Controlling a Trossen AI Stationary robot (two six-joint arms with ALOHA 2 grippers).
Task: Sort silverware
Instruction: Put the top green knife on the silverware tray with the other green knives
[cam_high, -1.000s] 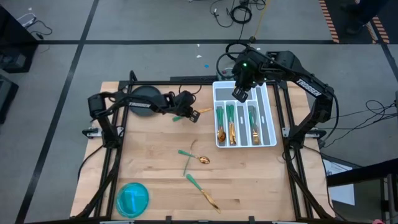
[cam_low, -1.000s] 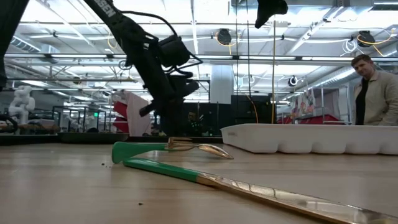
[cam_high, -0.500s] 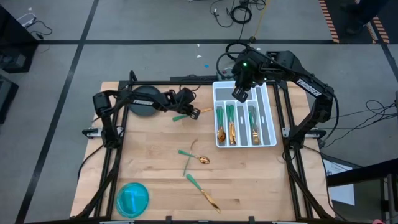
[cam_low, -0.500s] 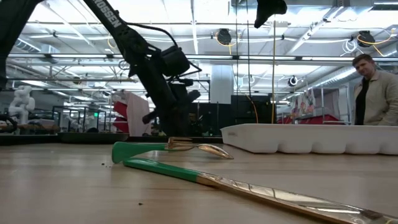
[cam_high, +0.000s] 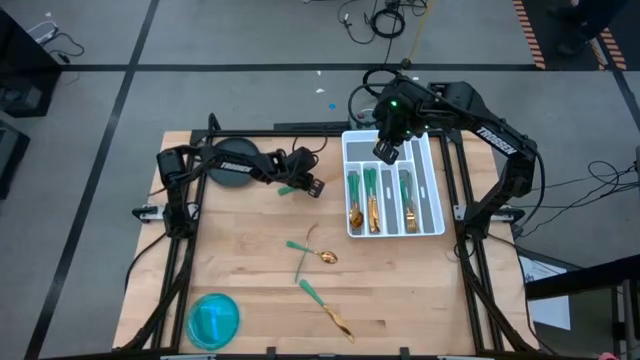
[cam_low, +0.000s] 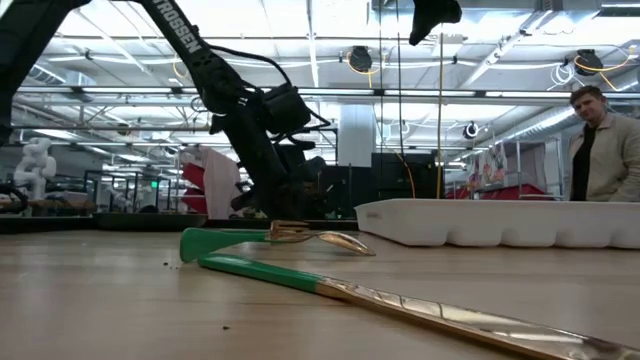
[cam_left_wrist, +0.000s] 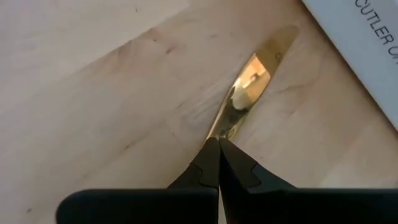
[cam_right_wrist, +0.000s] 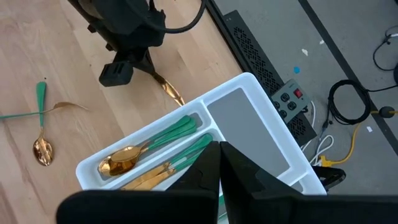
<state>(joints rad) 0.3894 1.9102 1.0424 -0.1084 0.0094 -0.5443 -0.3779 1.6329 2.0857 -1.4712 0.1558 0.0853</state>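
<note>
Wooden tabletop (cam_high: 400, 290) on a black frame, grey floor around it, a person standing at the far right of the low view. White compartment tray (cam_high: 437, 200) sits at the table's back right; long slots already hold teal-handled gold pieces: spoons (cam_high: 354, 205) in one, others beside them, too small to sort by type. Blue round bowl (cam_high: 213, 319) at the front left corner.

Left gripper (cam_high: 312, 186) is low over the table just left of the tray, fingers clamped on a teal-handled knife (cam_left_wrist: 249, 93); the left wrist view shows the gold blade sticking out past the closed fingertips toward the tray's edge, tip near it, not over it. Whether the blade touches the wood I cannot tell. Right gripper (cam_high: 385, 151) waits above the tray's back end, fingers closed, nothing in it.

Loose silverware mid-table: a spoon (cam_high: 321, 256) crossed with another teal-handled piece (cam_high: 302, 258), and one more piece (cam_high: 327, 309) nearer the front, a knife by the low view (cam_low: 400, 295).

Step in hand, as I judge it: lowering the held knife to the table. Next move calls for keeping it low over the table, then letting go. Four pieces would remain after that.
</note>
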